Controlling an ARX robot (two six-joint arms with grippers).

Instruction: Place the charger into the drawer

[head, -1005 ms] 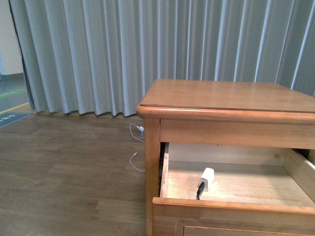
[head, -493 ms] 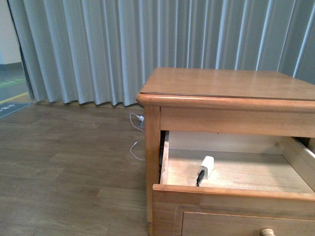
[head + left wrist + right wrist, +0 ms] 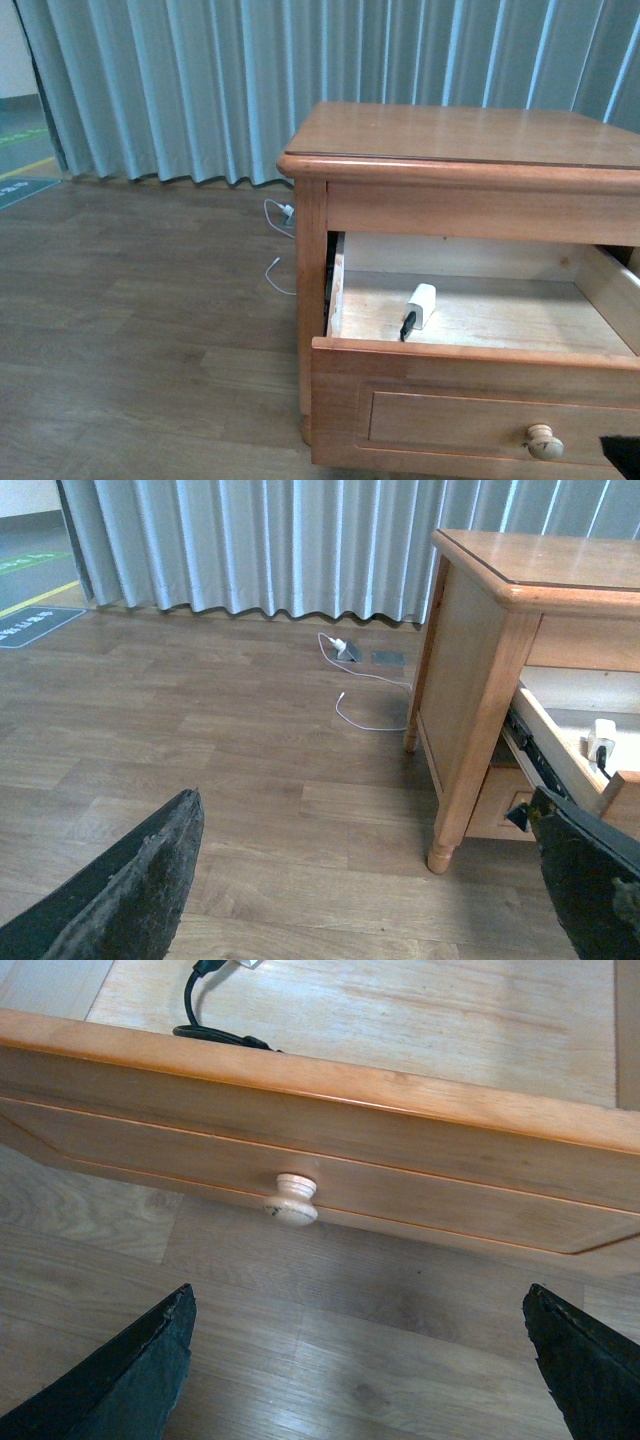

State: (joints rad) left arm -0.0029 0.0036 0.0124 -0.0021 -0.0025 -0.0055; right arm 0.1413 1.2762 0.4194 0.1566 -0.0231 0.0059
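As the view backs off, baring the knob [image 3: 544, 441], the charger [image 3: 423, 304] stays in the drawer [image 3: 450, 420] at nine o'clock; left gripper [image 3: 365, 810] and right gripper [image 3: 358, 1300] gape empty: placing looks done.

Brown wood-plank floor [image 3: 140, 330] carried the honey-coloured nightstand [image 3: 460, 135] on its legs, thin white cable [image 3: 274, 270] lay loose on it between nightstand and curtain [image 3: 200, 90].

Open drawer [image 3: 450, 1185], pale knob [image 3: 291, 1200]
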